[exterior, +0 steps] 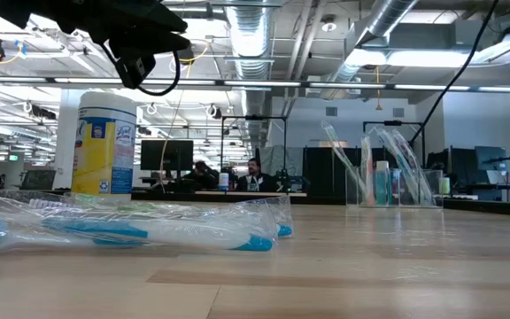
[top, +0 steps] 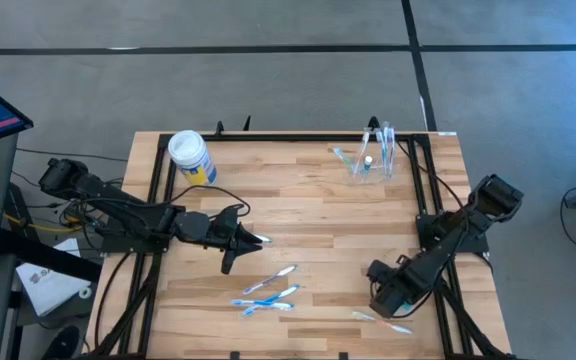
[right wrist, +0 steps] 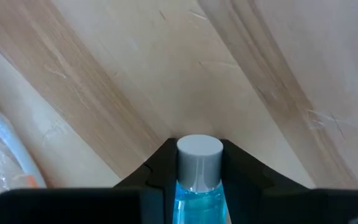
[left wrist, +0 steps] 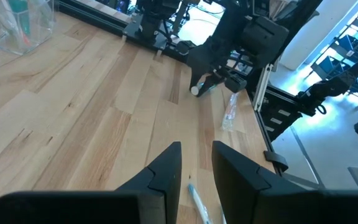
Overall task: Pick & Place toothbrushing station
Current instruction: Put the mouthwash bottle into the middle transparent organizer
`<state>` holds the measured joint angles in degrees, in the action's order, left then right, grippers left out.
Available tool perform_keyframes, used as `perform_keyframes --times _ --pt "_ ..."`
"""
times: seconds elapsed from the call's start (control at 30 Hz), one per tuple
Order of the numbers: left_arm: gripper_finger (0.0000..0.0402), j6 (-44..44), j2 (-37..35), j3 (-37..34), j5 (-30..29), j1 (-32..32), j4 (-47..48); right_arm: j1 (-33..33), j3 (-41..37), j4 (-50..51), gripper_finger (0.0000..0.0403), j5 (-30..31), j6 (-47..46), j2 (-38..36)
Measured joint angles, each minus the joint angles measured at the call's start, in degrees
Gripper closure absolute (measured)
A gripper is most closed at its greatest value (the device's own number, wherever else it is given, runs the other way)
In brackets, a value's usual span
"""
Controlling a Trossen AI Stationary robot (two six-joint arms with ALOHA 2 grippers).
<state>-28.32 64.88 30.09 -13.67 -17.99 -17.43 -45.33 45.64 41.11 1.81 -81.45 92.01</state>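
The see-through cup [top: 373, 160] stands at the table's far right with toothbrushes upright in it; it also shows in the low view [exterior: 388, 173] and the left wrist view [left wrist: 14, 25]. My right gripper [top: 380, 295] is near the front right, shut on a small blue bottle [right wrist: 197, 190] with a grey cap. My left gripper [top: 258, 240] hovers over the table's middle, its fingers [left wrist: 166, 168] open and empty, pointing toward the right edge. My right gripper pinches the small blue bottle between its two fingers, on the sides of the grey cap [right wrist: 199, 154]. The bottle lies across the fingers and the cap is between their tips. The fingers point straight down toward the table; the bottle is clear of the wood.
A white-lidded yellow-and-blue canister [top: 190, 155] stands far left. Several wrapped toothbrushes [top: 268, 292] lie near the front middle, close in the low view [exterior: 149, 232]. Another wrapped one [top: 383, 322] lies by my right gripper. Black frame rails run along the table's sides.
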Motion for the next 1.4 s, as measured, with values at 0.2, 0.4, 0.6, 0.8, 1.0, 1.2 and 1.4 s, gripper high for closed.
perform_keyframes --times 0.2,0.4,0.6,0.8,1.0,1.2,1.4 --pt "0.0317 0.0 0.0 0.0 0.0 -0.01 0.0 -0.08 0.13 0.52 0.0316 4.73 0.25 -0.44" --pt "0.0317 0.0 0.0 0.0 0.0 -0.01 0.0 -0.36 1.28 2.1 0.0316 12.87 0.44 -0.89" --pt "0.0317 0.0 0.0 0.0 0.0 -0.01 -0.02 -0.32 1.34 5.5 0.0316 21.63 0.36 -5.65" --pt "0.0317 0.0 0.0 0.0 -0.01 0.01 -0.02 -0.3 1.45 8.63 0.0312 30.75 0.35 -10.96" --pt "0.0317 0.0 0.0 0.0 -0.01 0.01 -0.02 -0.3 1.45 12.71 0.0317 38.87 -1.15 -13.84" --pt "0.0317 0.0 0.0 0.0 -0.02 -0.01 -0.02 1.5 1.45 15.27 0.0315 44.81 -1.14 -14.51" --pt "0.0317 0.25 0.0 0.0 -0.02 0.0 0.0 4.19 1.45 16.61 0.0317 49.26 -0.73 -14.51"
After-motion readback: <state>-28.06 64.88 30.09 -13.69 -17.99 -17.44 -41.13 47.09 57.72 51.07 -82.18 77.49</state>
